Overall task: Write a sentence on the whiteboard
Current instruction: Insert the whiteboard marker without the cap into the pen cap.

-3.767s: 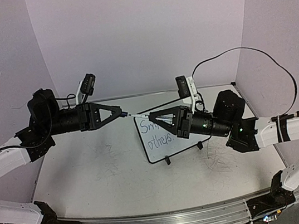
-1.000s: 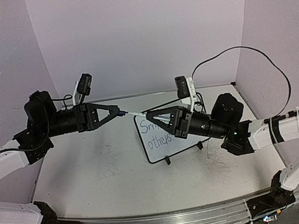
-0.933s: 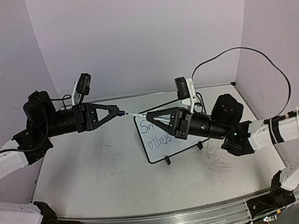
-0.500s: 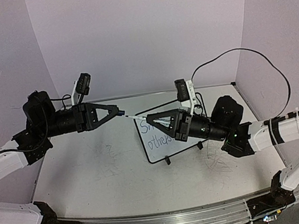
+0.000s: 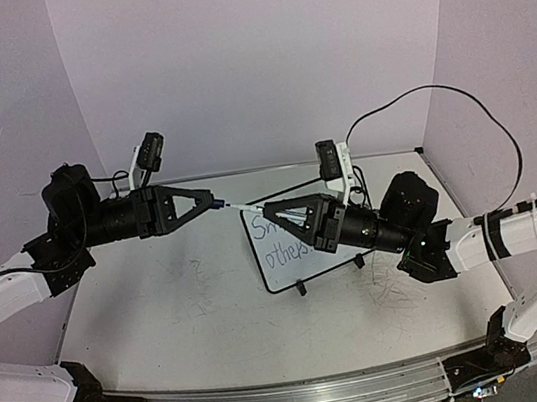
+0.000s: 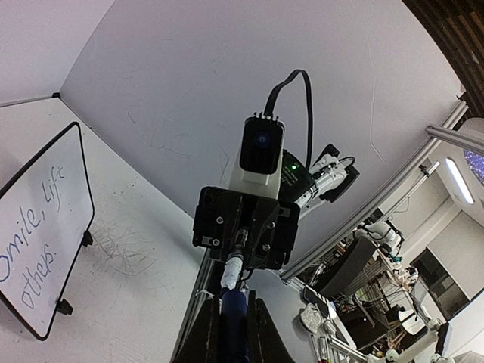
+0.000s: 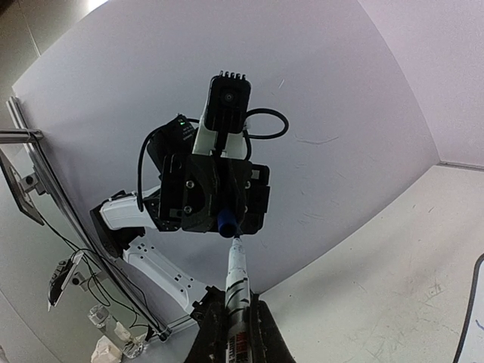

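The whiteboard (image 5: 303,265) stands at centre-right on its black feet. The sentence (image 5: 287,253) shows "others." while my right gripper hides most of the upper line. In the left wrist view the whiteboard (image 6: 64,162) reads "Smile, lift others." (image 6: 34,227). My left gripper (image 5: 215,204) is shut on a blue cap (image 6: 233,311), held above the table left of the board. My right gripper (image 5: 272,212) is shut on a white marker (image 7: 236,281). The marker (image 5: 245,207) points left, and its tip meets the open end of the cap (image 7: 225,221).
The white tabletop (image 5: 184,315) carries faint grey scuff scribbles, densest right of the board (image 5: 393,289). Purple-white walls close off the back and both sides. A black cable (image 5: 455,97) loops above the right arm.
The right arm has edged a little to the left and the left arm has shifted slightly back. The marker tip and the cap stay together between the two grippers.
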